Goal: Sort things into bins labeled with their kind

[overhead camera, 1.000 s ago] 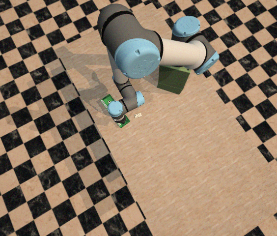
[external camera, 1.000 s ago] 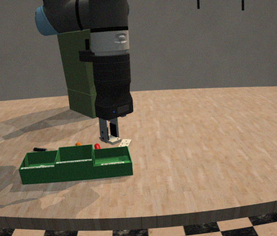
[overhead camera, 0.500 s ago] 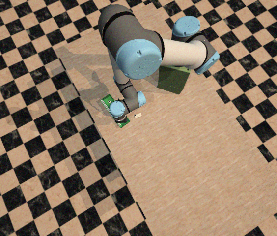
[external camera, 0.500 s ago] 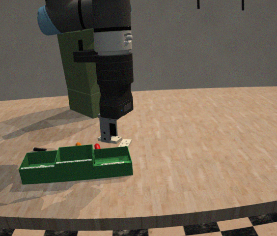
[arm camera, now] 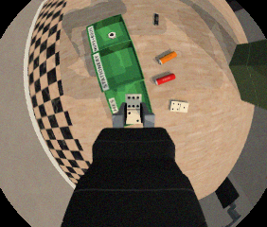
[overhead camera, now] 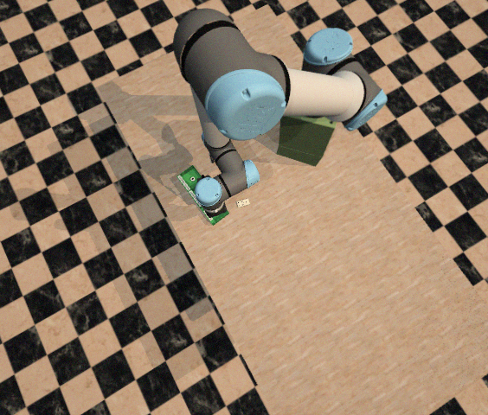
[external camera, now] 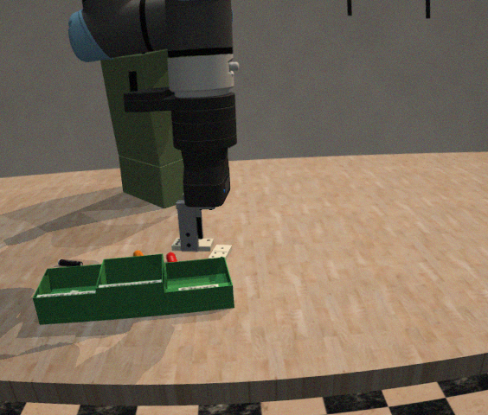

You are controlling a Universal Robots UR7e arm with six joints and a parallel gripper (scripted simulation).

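Note:
My gripper [external camera: 194, 245] [arm camera: 133, 108] is shut on a white domino with black pips [external camera: 205, 244] [arm camera: 133, 100], held flat above table height. In the wrist view it overlaps the end bin, whose label is partly hidden and reads only as ending in "ES". The green bins [external camera: 132, 305] stand joined in a row; the middle label reads STATIONERY, the far one seems to read nuts and bolts. That far bin holds a small round ringed piece [overhead camera: 192, 178] [arm camera: 112, 35]. A second domino [overhead camera: 242, 203] [external camera: 221, 251] [arm camera: 179, 106] lies on the table beside the bins.
A red cylinder [external camera: 171, 257] [arm camera: 165, 78], an orange cylinder [external camera: 138, 252] [arm camera: 167, 58] and a small black piece [external camera: 69, 262] [arm camera: 156, 19] lie along the bins' inner side. An olive block [overhead camera: 305, 140] [external camera: 144, 134] stands farther back. The table edge runs beyond the labelled side.

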